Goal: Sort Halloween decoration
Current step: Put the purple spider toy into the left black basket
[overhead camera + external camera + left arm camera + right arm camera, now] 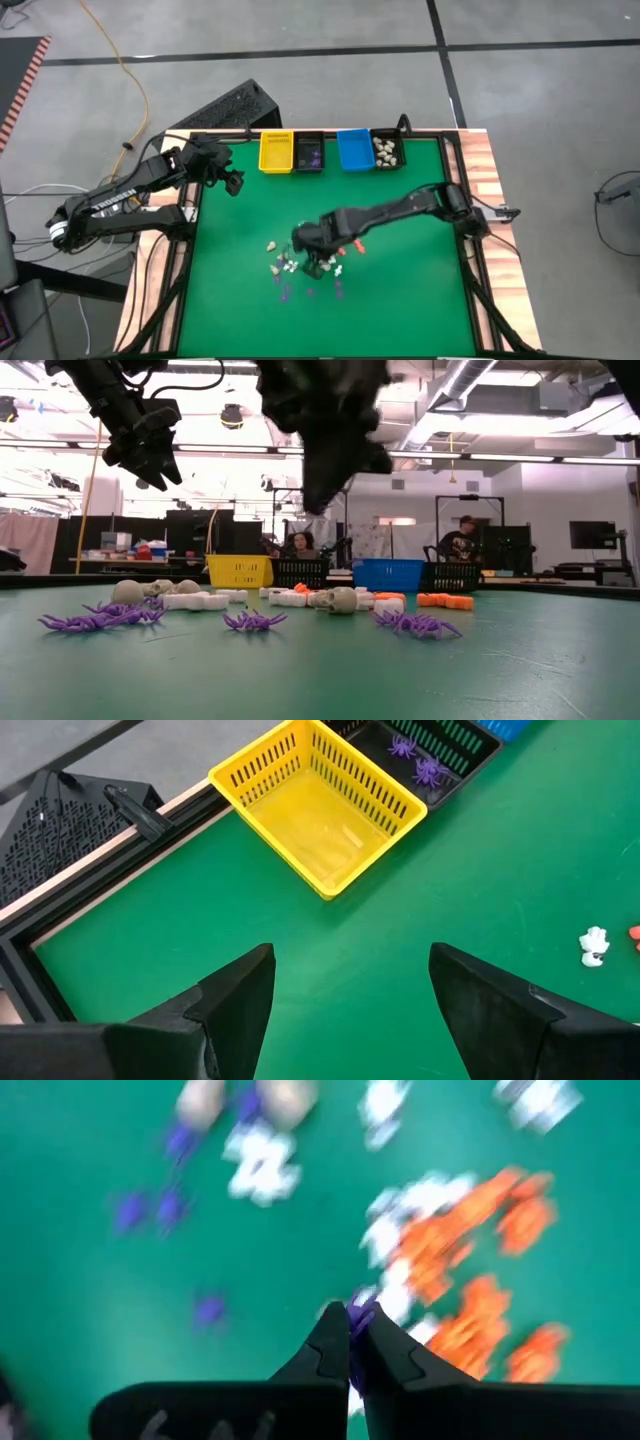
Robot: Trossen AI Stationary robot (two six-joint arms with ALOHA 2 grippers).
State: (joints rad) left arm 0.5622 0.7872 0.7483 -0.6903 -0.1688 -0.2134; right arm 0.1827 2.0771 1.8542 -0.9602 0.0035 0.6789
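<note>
High view: four small plastic bins stand in a row at the far edge of the green felt table (400, 300). One is a yellow slotted bin (276, 151), next a black bin (309, 152) with purple bits inside, then a blue bin (355, 149), then a second black bin (386, 150) with pale round pieces in it.

The Halloween decoration pieces (300, 268) lie in a loose pile near the middle of the table. In the low view I count about four purple plastic spiders (253, 621) at the front, about three beige little skulls (341, 600), a few white bone-like pieces (196, 601) and a small bunch of orange pieces (445, 600). They are so tiny that I cannot count each one for sure.

The right gripper (318, 262) hangs low right over the pile. In the right wrist view its two dark fingers are pinched almost closed on a tiny purple piece (356, 1323), which sticks out at the tips. Orange and white pieces lie just under it on the felt.

The left gripper (232, 180) waits in the air near the yellow bin, well away from the pile. Its fingers (240, 1005) are spread wide, and it holds nothing. Through that gap I see bare green felt and the yellow bin, which looks empty.

Two people sit far off in the room behind the table.
</note>
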